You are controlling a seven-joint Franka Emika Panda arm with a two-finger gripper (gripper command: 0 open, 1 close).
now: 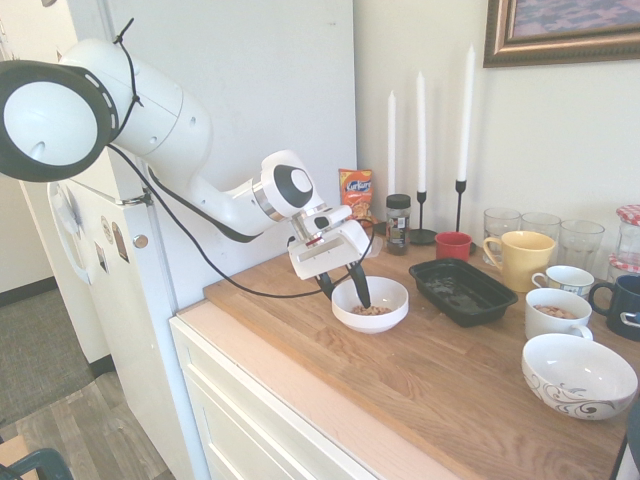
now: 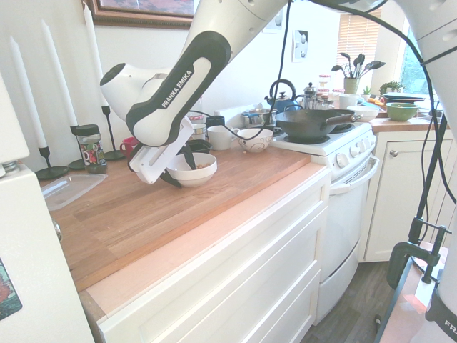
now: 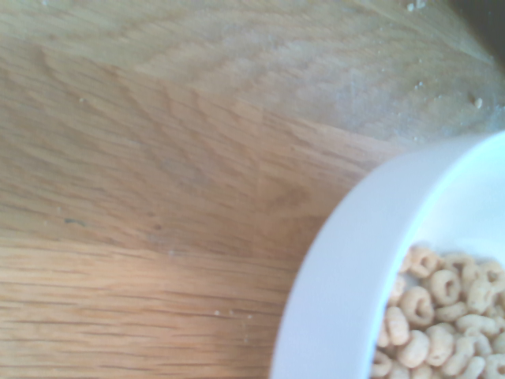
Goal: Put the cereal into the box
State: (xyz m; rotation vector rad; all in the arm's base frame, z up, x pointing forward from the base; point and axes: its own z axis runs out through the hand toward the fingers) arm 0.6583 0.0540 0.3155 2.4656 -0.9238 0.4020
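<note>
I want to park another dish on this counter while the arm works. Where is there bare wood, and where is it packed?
Bare wood runs along the counter's front edge, between the white bowl of cereal and the patterned bowl. It is crowded along the wall: black tray, yellow mug, glasses, candlesticks.

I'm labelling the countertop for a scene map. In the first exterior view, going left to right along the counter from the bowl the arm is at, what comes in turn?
White bowl with the cereal → black box → yellow mug → large patterned white bowl.
</note>
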